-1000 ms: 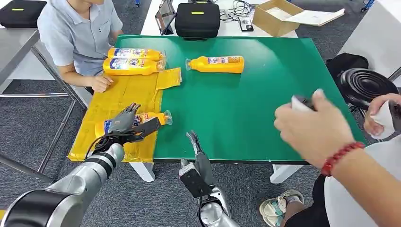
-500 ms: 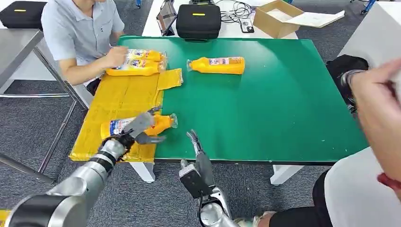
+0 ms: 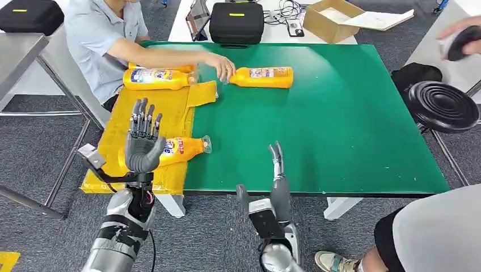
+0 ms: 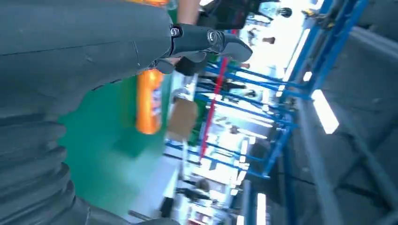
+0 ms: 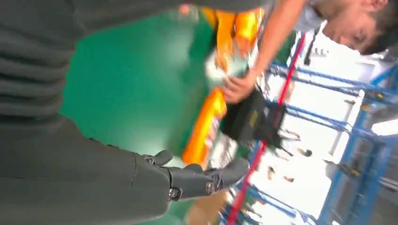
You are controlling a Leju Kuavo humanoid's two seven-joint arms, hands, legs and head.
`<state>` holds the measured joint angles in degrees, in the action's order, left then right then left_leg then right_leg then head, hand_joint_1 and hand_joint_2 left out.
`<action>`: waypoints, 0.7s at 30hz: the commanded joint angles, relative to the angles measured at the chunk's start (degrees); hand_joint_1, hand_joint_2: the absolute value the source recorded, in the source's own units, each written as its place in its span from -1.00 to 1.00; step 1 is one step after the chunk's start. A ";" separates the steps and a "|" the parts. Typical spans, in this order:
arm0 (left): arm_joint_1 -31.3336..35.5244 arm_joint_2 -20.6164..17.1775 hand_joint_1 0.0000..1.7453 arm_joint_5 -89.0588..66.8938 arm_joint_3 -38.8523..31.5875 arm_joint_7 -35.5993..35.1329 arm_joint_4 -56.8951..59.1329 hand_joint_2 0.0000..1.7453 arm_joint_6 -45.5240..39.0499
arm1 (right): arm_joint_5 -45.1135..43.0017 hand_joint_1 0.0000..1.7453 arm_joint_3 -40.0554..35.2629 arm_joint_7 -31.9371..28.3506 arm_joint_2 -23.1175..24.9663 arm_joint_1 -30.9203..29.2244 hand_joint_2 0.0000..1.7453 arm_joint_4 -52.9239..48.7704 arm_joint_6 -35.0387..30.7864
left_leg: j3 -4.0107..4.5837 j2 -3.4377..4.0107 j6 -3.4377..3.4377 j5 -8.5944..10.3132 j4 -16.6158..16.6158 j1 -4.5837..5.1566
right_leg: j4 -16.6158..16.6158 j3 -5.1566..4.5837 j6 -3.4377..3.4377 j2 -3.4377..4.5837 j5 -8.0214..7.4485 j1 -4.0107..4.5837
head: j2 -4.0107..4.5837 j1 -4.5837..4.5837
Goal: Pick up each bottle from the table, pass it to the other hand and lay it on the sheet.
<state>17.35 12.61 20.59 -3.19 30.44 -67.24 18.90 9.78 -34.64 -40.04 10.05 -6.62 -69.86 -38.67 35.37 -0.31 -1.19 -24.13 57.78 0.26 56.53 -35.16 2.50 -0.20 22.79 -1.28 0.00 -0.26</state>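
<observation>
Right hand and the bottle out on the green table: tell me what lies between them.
Head view: bare green tabletop runs from the right hand at the near edge to the bottle. A person's hand touches the bottle's cap end, off to the side.

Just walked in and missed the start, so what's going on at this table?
The robot is moving bottles onto the yellow sheet. Its left hand is raised, open and empty, above a bottle lying at the sheet's edge. Its right hand hangs open by the table's near edge. A seated person's hand reaches for the bottle on the green table.
</observation>
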 commanded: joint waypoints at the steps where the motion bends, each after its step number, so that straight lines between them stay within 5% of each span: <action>1: -7.84 -2.21 -1.00 -1.70 11.30 1.40 -13.36 1.00 -13.57 | 24.71 -1.00 21.57 1.00 -9.94 -7.61 1.00 19.61 0.32 | -0.28 -0.11 -0.01 0.01 -0.12 -0.02 | -0.24 0.38 -0.03 -0.13 -0.02 0.02 | 0.00 -0.04; 7: -7.67 -2.33 -1.00 -1.65 11.32 1.43 -13.27 1.00 -13.65 | 25.03 -1.00 21.44 0.93 -9.28 -7.41 1.00 19.39 -0.02 | -0.14 -0.19 -0.02 -0.01 -0.02 0.02 | -0.13 0.28 -0.05 -0.09 0.00 -0.02 | 0.00 0.02; 8: -7.84 -2.42 -1.00 -2.34 11.79 -0.29 -12.97 1.00 -15.28 | 34.21 -1.00 23.24 7.91 -9.87 -8.00 1.00 20.17 -1.33 | -0.27 -0.13 0.03 -0.08 -0.01 -0.02 | -0.14 0.40 -0.10 -0.03 0.05 0.03 | 0.00 0.00; 10: -8.44 -1.53 -1.00 -8.31 15.06 0.48 -12.09 1.00 -22.39 | 39.86 -1.00 27.17 11.66 -13.01 -11.93 1.00 27.13 -1.33 | -0.23 -0.16 0.03 -0.04 -0.04 0.00 | -0.14 0.35 -0.09 -0.07 0.03 0.01 | 0.00 -0.02; 15: -7.89 -1.64 -1.00 -17.25 26.35 1.60 -7.51 1.00 -36.28 | 34.53 -1.00 35.04 6.42 -15.30 -20.66 1.00 43.37 2.24 | -0.16 -0.36 -0.07 0.05 -0.02 0.07 | -0.16 0.30 0.03 -0.27 -0.01 -0.04 | 0.00 -0.04; 21: -5.47 -1.67 -1.00 -20.25 30.54 3.16 -4.07 1.00 -40.90 | 41.10 -1.00 31.36 11.37 -17.85 -24.32 1.00 49.70 1.67 | -0.20 -0.20 -0.03 -0.04 0.04 0.05 | -0.15 0.37 0.00 -0.12 -0.01 -0.03 | 0.00 0.00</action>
<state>8.15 11.93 2.34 18.41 32.59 -78.80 -18.72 47.36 -5.05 -31.41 -4.59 -22.46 -37.56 -39.15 35.45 -0.50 -1.31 -24.07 57.83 0.41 56.46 -35.13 2.64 -0.27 22.68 -1.43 0.00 -0.26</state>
